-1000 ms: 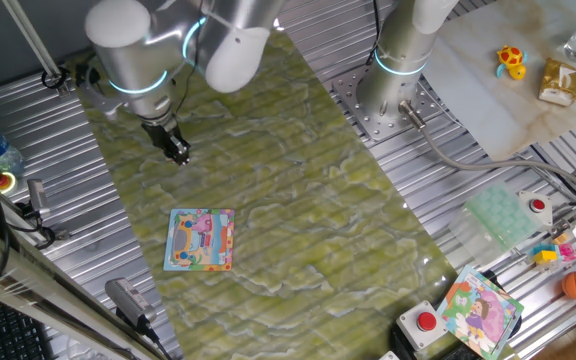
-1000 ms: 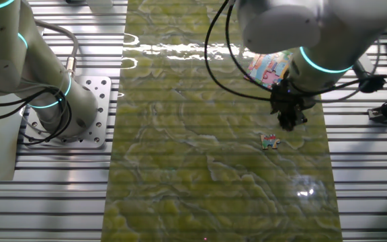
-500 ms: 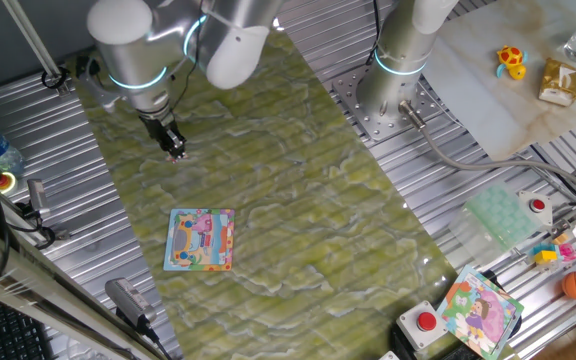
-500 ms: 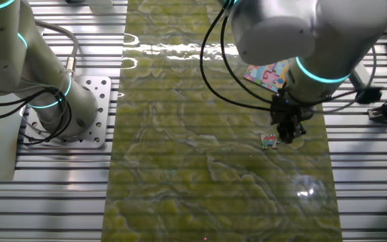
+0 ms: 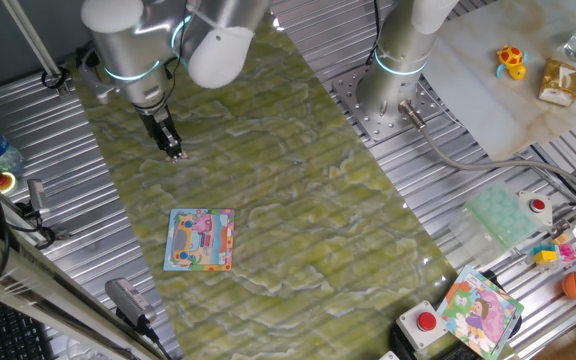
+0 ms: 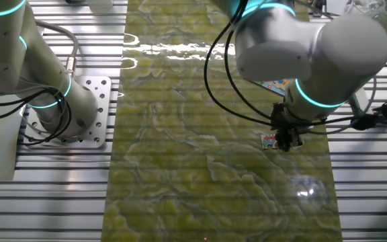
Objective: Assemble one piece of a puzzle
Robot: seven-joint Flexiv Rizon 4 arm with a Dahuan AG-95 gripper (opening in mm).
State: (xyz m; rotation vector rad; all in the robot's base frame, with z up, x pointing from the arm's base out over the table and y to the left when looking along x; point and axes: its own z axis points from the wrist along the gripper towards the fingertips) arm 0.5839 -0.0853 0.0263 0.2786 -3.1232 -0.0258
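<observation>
On green marbled mat (image 5: 298,200): one puzzle (image 5: 200,240), one piece (image 6: 269,140); one gripper (image 6: 289,142) beside piece, opening unclear. Ribbed metal table (image 5: 448,190).

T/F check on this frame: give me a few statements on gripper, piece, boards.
1. The gripper is down beside the piece on the green mat. True.
2. The piece already sits in the puzzle. False: it lies on the mat, apart from the board.
3. The purple-and-green board is under the gripper. False: it lies off the mat, far from it.
4. The puzzle lies flat on the mat. True.
</observation>
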